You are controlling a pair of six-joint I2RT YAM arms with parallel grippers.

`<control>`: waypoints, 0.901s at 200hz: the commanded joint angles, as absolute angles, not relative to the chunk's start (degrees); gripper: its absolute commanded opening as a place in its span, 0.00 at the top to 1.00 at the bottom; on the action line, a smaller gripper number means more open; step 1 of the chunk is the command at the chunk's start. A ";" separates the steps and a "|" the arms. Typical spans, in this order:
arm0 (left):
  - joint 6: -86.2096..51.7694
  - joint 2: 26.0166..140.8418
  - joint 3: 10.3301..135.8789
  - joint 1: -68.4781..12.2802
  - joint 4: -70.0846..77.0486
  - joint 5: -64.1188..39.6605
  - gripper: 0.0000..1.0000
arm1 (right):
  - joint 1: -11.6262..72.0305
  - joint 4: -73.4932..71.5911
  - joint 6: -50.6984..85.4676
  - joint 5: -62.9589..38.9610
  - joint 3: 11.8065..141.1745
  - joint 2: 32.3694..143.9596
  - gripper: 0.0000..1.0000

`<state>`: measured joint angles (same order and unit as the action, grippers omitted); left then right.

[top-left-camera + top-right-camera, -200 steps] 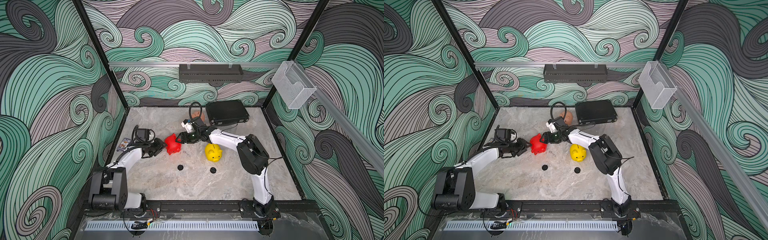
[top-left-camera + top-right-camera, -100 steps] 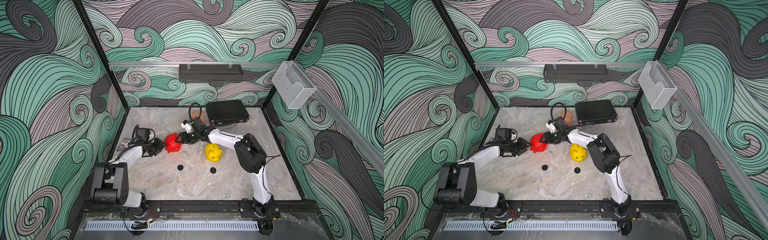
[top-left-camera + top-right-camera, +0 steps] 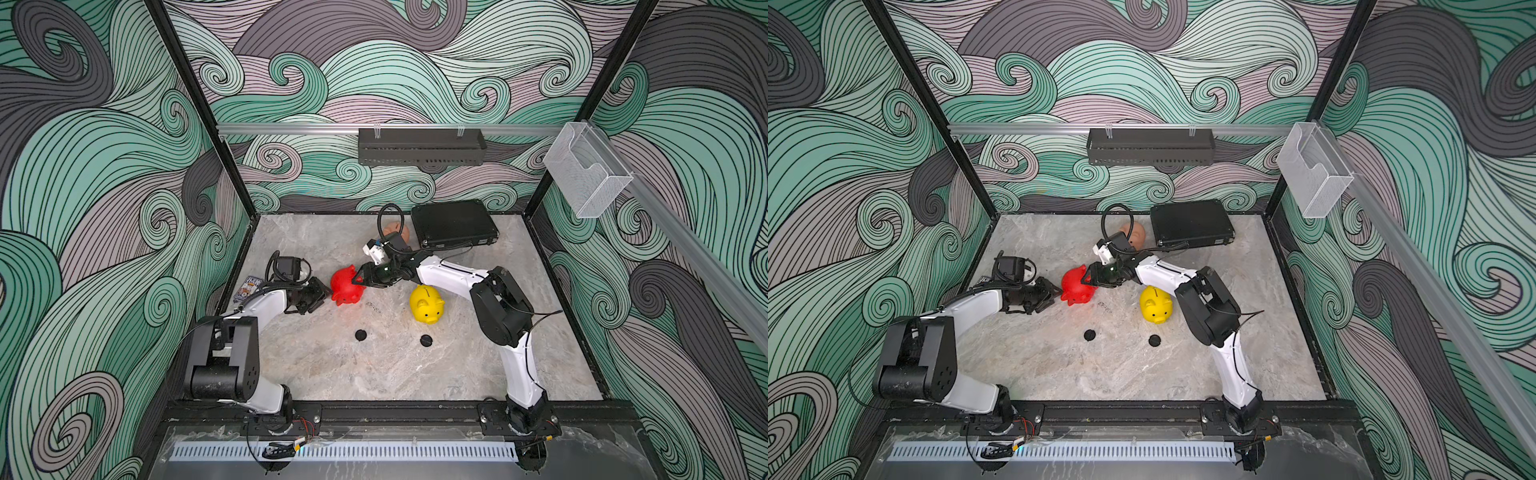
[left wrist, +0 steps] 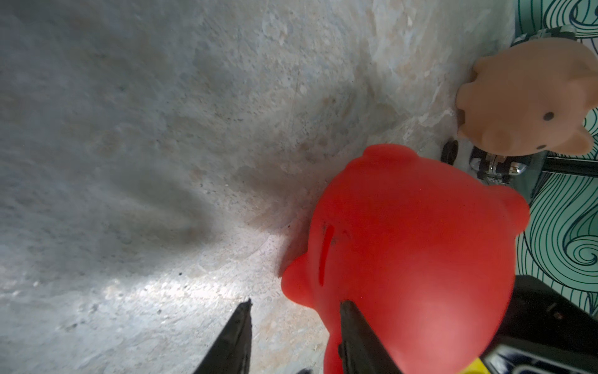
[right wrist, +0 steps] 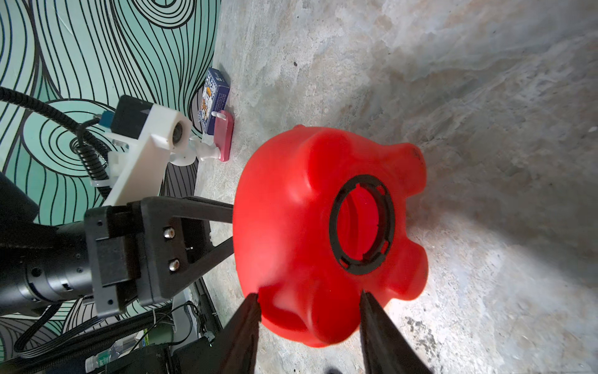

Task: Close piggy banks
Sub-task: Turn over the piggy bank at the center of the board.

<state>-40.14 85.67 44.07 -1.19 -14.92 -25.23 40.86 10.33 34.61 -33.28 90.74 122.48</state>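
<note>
Mid-table, the glossy red plastic piggy bank lies tipped with its unplugged belly hole showing, the right gripper straddling its head end, the left gripper partly shut against its back, grip unclear.

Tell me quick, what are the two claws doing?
Left gripper: partly shut at the glossy red plastic piggy bank; grip cannot be told.
Right gripper: open, jaws straddling the same piggy bank.
</note>
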 commanded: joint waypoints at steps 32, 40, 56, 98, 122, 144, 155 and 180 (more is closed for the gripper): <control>-39.73 86.40 46.20 -2.28 -15.28 -26.59 0.56 | 42.41 13.67 33.34 -34.72 94.37 119.82 0.48; -39.64 86.39 46.39 -2.29 -15.51 -26.54 0.55 | 42.54 13.88 33.17 -34.72 94.52 119.71 0.47; -39.59 86.29 46.71 -2.36 -15.64 -26.46 0.56 | 42.63 14.29 33.18 -34.72 94.79 119.49 0.47; -39.46 86.83 47.39 -2.46 -15.95 -26.20 0.56 | 42.91 15.57 33.23 -34.94 95.94 119.61 0.47; -39.46 87.05 47.54 -2.55 -16.17 -26.02 0.56 | 43.11 16.08 33.28 -34.83 96.48 119.91 0.47; -39.27 87.42 47.47 -2.60 -16.08 -25.68 0.55 | 43.46 17.36 33.31 -34.84 98.09 120.63 0.47; -39.29 87.64 47.50 -2.64 -16.06 -25.62 0.56 | 43.74 17.57 33.25 -34.86 98.63 120.84 0.47; -38.87 88.08 48.03 -2.63 -16.56 -25.10 0.56 | 44.25 18.09 33.24 -34.85 99.29 121.46 0.47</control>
<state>-40.01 87.20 45.36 -2.04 -16.29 -24.67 42.94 16.88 33.69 -33.47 97.84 121.71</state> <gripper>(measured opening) 0.445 0.529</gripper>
